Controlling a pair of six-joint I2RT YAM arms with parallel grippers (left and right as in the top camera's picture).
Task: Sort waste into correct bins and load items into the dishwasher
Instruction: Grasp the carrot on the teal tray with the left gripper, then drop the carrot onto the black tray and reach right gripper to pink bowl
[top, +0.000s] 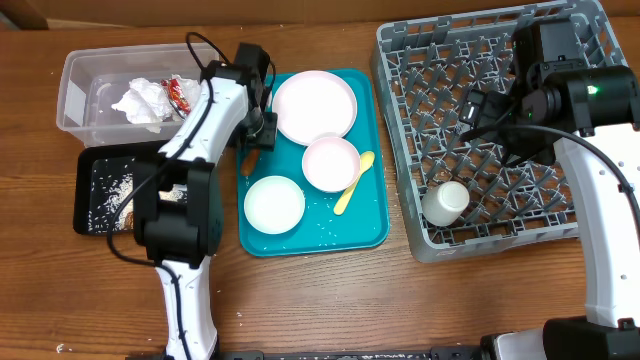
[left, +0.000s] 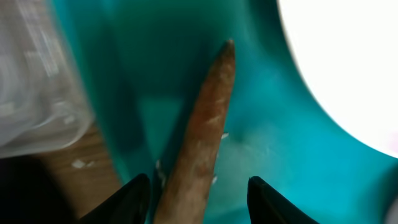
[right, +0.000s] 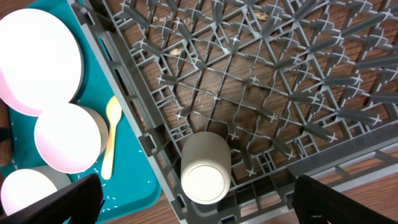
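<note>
Cup (top: 446, 201) sat in the rack (top: 396, 130), napkin (top: 140, 100) and wrapper (top: 180, 93) in the tub (top: 75, 90). Plate (top: 315, 105), two bowls (top: 331, 163) and spoon (top: 353, 183) waited on the teal tray (top: 370, 225). My left pincer (left: 199, 186) straddled the stick (left: 208, 118) at the tray's left edge, half-spread, not pinching; right pincer (right: 196, 186) hung spread wide.

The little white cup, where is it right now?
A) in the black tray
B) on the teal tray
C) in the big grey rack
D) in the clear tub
C: the small white cup sits among the pegs in a corner of the grey rack, as the right wrist view also shows.
</note>
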